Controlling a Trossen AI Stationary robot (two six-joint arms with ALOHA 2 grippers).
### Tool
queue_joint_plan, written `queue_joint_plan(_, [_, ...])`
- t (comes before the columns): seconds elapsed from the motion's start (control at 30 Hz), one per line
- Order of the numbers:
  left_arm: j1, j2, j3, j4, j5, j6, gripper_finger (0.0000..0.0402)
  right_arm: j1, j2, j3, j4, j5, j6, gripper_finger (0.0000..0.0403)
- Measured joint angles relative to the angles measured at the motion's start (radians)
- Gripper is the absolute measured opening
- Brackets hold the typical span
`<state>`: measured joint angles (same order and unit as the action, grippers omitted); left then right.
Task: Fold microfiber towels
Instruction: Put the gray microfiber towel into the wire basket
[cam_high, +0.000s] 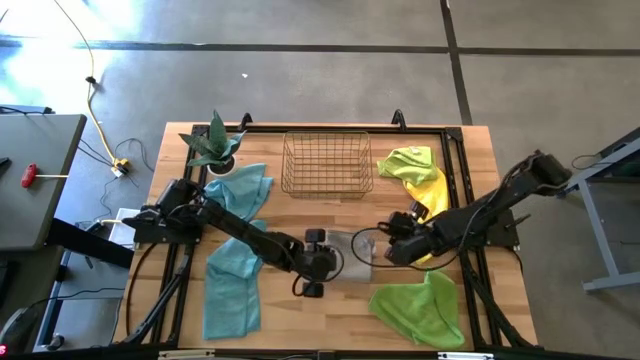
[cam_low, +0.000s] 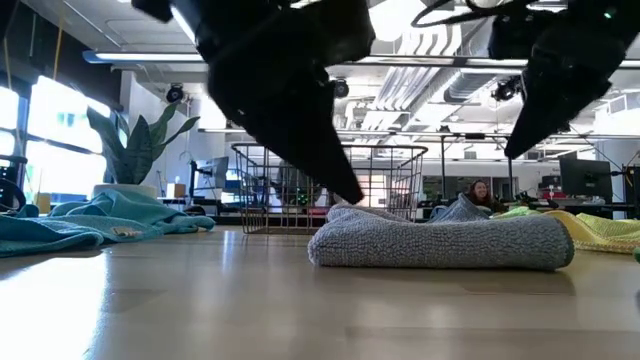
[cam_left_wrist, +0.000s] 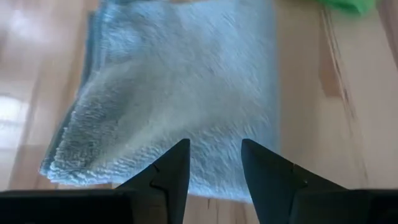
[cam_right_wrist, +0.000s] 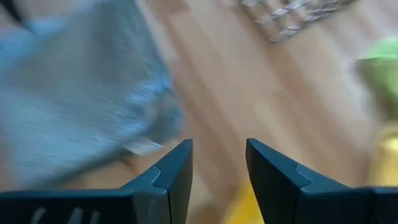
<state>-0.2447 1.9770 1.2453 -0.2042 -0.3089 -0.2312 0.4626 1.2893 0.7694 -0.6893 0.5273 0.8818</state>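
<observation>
Hovering with fingers spread and empty, the left gripper (cam_left_wrist: 214, 165) sits over one side of the folded grey towel (cam_high: 352, 255) near the table's (cam_high: 300, 320) middle; the right gripper (cam_right_wrist: 219, 163), also spread, waits off its other side. Judged: press the fold flat and square the edges before lifting away.

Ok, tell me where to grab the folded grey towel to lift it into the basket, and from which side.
Probably best to take the grey towel at its rounded folded edge, coming down from above on the left arm's side. That edge is a thick, closed roll in the low view, so all layers should lift together. The left gripper, fingers open, already hovers over the towel.
</observation>
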Motion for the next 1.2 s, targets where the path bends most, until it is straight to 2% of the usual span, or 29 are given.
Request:
queue_joint_plan(0.17, [0.002,-0.001,-0.095,0.152,-0.016,-0.094,0.0133,-0.032,-0.097,-0.228,0.429,-0.054,0.000,0.0142])
queue_joint_plan(0.27, [0.003,-0.001,-0.126,0.202,-0.042,-0.130,0.0133,-0.058,-0.105,-0.303,0.580,-0.069,-0.008,0.0148])
queue_joint_plan(0.63, [0.004,-0.001,-0.180,0.202,-0.064,-0.203,0.0133,-0.163,-0.032,-0.327,0.731,-0.194,0.000,0.0238])
queue_joint_plan(1.2, [0.006,-0.001,-0.180,0.208,-0.080,-0.200,0.0133,-0.300,0.220,-0.325,0.929,-0.507,0.000,0.0244])
